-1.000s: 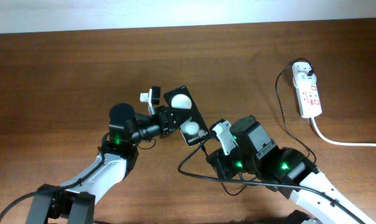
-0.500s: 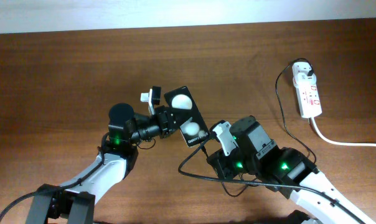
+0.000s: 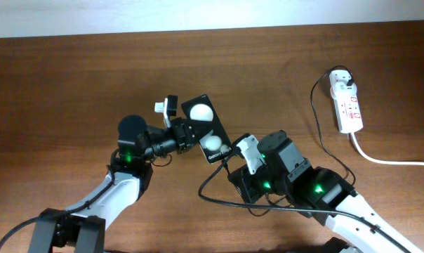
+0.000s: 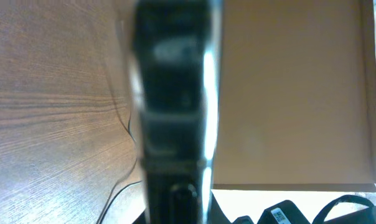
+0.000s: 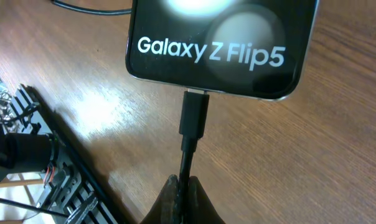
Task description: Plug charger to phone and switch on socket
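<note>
The phone [image 3: 206, 131] is a glossy black rectangle with two white round patches, held tilted at mid-table by my left gripper [image 3: 180, 133], which is shut on its upper left edge. In the left wrist view the phone [image 4: 174, 112] fills the middle as a blurred black bar. In the right wrist view the phone [image 5: 219, 43] reads "Galaxy Z Flip5". The charger's connector [image 5: 194, 115] sits at the phone's bottom port. My right gripper [image 5: 183, 186] is shut on the charger cable just behind the connector. The cable [image 3: 317, 133] runs to the white socket [image 3: 347, 102] at far right.
The socket's thick white cord [image 3: 387, 160] trails off to the right edge. Slack black charger cable [image 3: 219, 197] loops on the wood under the right arm. A robot base [image 5: 32, 162] shows at lower left of the right wrist view.
Both grippers, the phone and the connector have shifted slightly left and up together.
</note>
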Motion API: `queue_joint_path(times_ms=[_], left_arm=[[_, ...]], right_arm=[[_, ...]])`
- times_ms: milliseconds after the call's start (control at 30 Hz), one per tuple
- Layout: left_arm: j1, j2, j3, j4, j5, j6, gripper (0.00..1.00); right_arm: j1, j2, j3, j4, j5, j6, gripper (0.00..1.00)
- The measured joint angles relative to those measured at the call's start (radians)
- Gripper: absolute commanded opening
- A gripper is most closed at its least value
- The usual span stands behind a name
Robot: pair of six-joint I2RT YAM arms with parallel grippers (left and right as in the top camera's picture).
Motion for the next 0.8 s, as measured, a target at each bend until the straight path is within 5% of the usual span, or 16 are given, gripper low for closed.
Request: queue_joint_path(times_ms=[100, 300, 500, 667, 733, 800], left_arm=[[0.004, 0.0, 0.001, 0.047, 0.017, 0.007, 0.0], [-0.019, 0.0, 0.0, 0.044, 0.1, 0.018, 0.0], [-0.019, 0.0, 0.0, 0.045, 0.12, 0.029, 0.0], [-0.053, 0.0, 0.01, 0.036, 0.009, 0.029, 0.0], [-0.064, -0.001, 0.098, -0.066, -0.01, 0.057, 0.0], [-0.064, 0.002, 0.251, -0.407, -0.038, 0.188, 0.0]], right_arm=[[0.001, 0.0, -0.001, 0.011, 0.0, 0.0, 0.04], [0.0, -0.06, 0.002, -0.042, 0.023, 0.005, 0.49], [0.0, -0.435, 0.013, -0.295, 0.049, 0.003, 0.63], [0.0, -0.615, 0.014, -0.461, 0.054, 0.006, 0.99], [0.0, -0.615, 0.014, -0.482, 0.053, 0.003, 0.99], [0.0, -0.615, 0.014, -0.505, 0.057, 0.003, 0.99]])
